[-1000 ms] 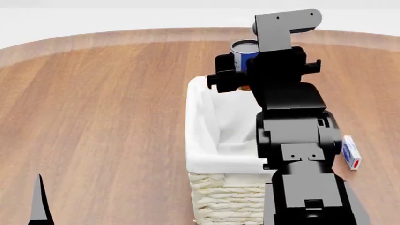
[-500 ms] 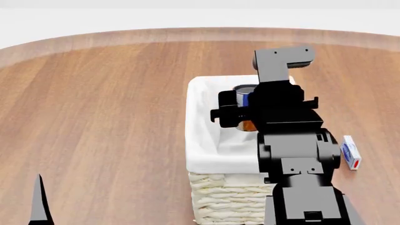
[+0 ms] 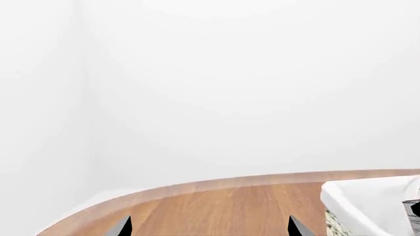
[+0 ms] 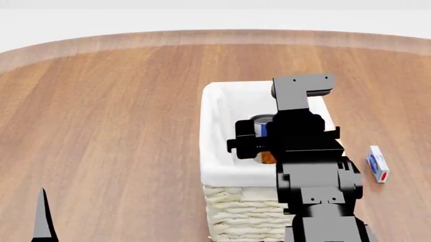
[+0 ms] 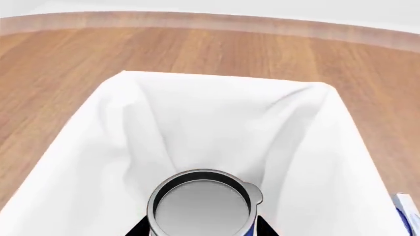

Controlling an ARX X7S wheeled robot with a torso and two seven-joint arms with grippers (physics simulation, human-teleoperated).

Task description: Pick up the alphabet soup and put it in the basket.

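The alphabet soup can [image 4: 261,127], grey-topped with a blue label and orange base, is held upright by my right gripper [image 4: 259,143] inside the mouth of the cream wicker basket [image 4: 235,212] with its white cloth liner [image 4: 219,126]. In the right wrist view the can's grey top [image 5: 202,206] sits between my black fingers [image 5: 262,227], with the liner [image 5: 217,118] all round it. My left gripper [image 3: 206,231] is open and empty over bare table, showing only its two fingertips [image 3: 121,227]; one tip shows in the head view [image 4: 42,217].
A small white, blue and red box [image 4: 378,163] lies on the wooden table [image 4: 101,126] just right of the basket. The basket's corner [image 3: 367,206] shows in the left wrist view. The table's rounded far edge [image 4: 202,36] runs along the back.
My right arm has drawn back toward me and lowered the can from beyond the basket's far rim down into the basket's opening. The left gripper has not moved.
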